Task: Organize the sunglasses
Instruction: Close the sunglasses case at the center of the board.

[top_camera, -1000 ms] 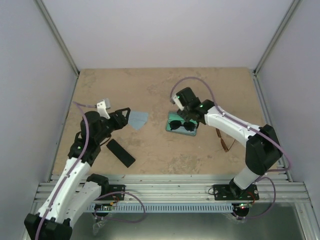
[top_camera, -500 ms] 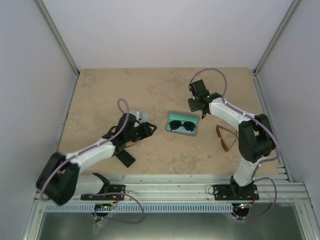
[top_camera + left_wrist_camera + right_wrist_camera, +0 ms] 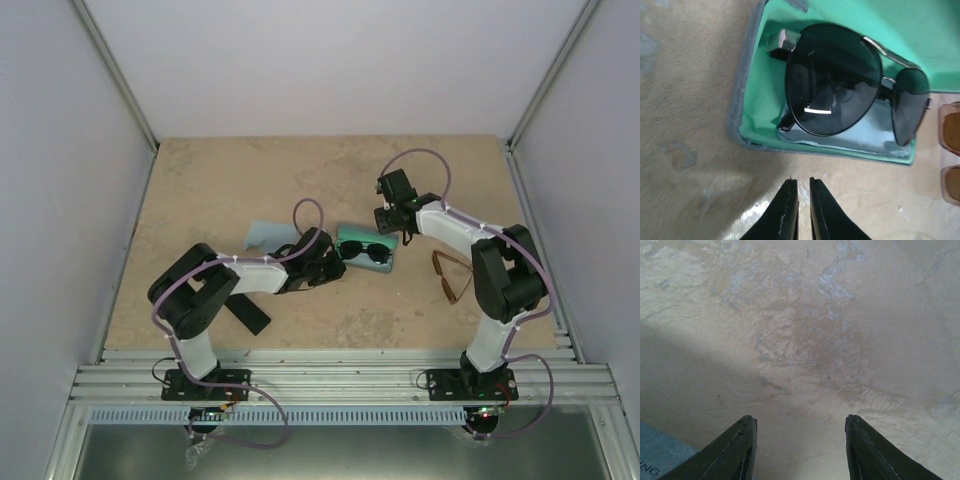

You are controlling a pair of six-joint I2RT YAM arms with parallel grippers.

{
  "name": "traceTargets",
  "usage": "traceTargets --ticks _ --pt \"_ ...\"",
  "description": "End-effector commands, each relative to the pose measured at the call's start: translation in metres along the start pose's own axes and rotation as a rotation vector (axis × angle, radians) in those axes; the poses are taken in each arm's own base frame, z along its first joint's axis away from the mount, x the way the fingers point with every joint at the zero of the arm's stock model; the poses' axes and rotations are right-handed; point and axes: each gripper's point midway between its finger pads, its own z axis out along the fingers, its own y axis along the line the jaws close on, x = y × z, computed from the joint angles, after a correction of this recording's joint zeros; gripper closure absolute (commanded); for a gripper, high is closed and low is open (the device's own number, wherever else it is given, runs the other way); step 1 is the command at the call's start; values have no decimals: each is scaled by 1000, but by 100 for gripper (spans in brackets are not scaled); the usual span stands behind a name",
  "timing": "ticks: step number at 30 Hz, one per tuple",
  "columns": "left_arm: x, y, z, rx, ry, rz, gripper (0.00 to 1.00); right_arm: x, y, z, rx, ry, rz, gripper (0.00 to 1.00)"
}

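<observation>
Lying in the open case (image 3: 752, 117), the black pair (image 3: 840, 85) is already where it belongs, cushioned on a cloth (image 3: 860, 139) that keeps its lenses off the green lining. The left gripper (image 3: 801, 181) hovers just short of the case's near rim, its fingers pressed almost together with nothing between them. I judge that pinched pose suits nudging the case or closing it, not picking anything up. The right gripper (image 3: 800, 419) hangs over bare table (image 3: 840, 315) just behind the case, fingers half open and empty. That leaves room for the left arm, which reaches across from its own side. The brown pair (image 3: 448, 275) lies loose on the table to the right of the open case, near it but apart, and not yet in any case. The black case (image 3: 245, 306), closed, sits well to the left beside the left arm and is likely meant for that pair. A loose cloth (image 3: 265, 234) lies on the table behind the left arm.

Count: two pairs of sunglasses, two cases, two cloths, two grippers; one pair housed, one to go
</observation>
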Motion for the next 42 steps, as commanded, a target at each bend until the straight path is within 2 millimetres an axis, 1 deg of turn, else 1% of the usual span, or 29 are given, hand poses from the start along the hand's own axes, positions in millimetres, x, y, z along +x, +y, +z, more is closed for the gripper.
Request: traceTargets --ticks 1,4,9,12,15,22,25,28,30,33,36,39,41,42 --pt "0 4 15 -46 -9 -32 92 7 8 -7 -45 0 8 51" --pt "3 12 22 -80 -1 -44 97 9 14 -9 -66 -1 5 51" --pt "2 15 26 -96 -5 -50 98 13 26 -13 -90 3 -13 51" --pt "2 17 29 -102 -5 -55 99 19 38 -18 -99 0 -30 51" --pt "2 19 31 -103 -6 -64 99 28 49 -21 -64 -8 -66 51" --pt "5 20 36 -87 -1 -85 99 53 73 -20 -12 -6 -105 51" --pt "6 20 36 -85 0 -89 99 55 81 -23 -6 -23 -112 50" --pt "4 18 32 -76 -10 -96 99 52 83 -27 3 -42 -105 50" --pt "2 17 27 -74 -27 -97 99 47 80 -34 11 -66 -84 49" --pt "-7 13 14 -74 -73 -88 99 34 75 -51 7 -128 -48 46" --pt "-20 7 -4 -86 -135 -72 98 25 79 -68 -68 -169 -26 41" --pt "-35 4 -28 -111 -215 -55 94 30 89 -73 -158 -158 -33 33" --pt "-42 4 -46 -127 -262 -45 90 41 92 -70 -197 -132 -50 25" --pt "-47 0 -58 -122 -290 -37 88 44 90 -68 -195 -128 -51 18"
